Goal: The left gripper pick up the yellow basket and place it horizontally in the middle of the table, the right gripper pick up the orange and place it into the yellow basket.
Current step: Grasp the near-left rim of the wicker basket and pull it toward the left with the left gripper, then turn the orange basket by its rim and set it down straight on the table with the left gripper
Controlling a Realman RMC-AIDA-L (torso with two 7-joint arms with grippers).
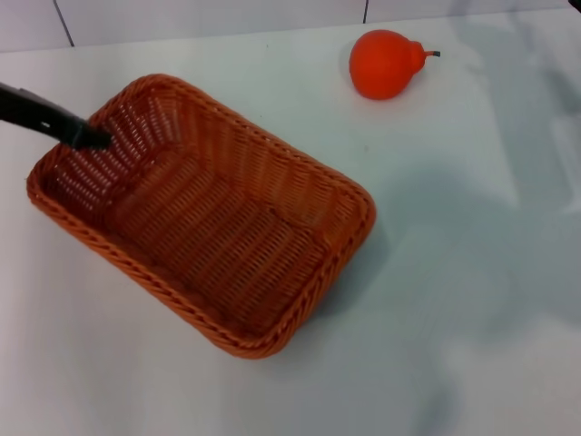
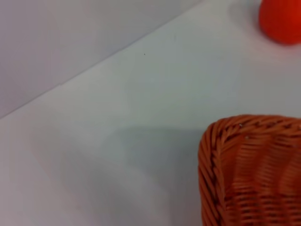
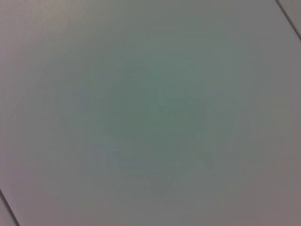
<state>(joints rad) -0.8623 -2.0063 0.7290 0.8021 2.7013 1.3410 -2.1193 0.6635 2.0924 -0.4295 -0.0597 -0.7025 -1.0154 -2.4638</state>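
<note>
Yellow basket [image 1: 204, 213] is lying diagonal; left gripper [image 1: 91, 138], jaw state unclear, is at the rim before squaring it mid-table [image 1: 454, 300].

pale wall [image 1: 209, 16] with dark seams

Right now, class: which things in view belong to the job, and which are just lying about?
Job: basket; orange; left tool at the basket's far left rim; table.
Lying about: nothing else shows.
</note>
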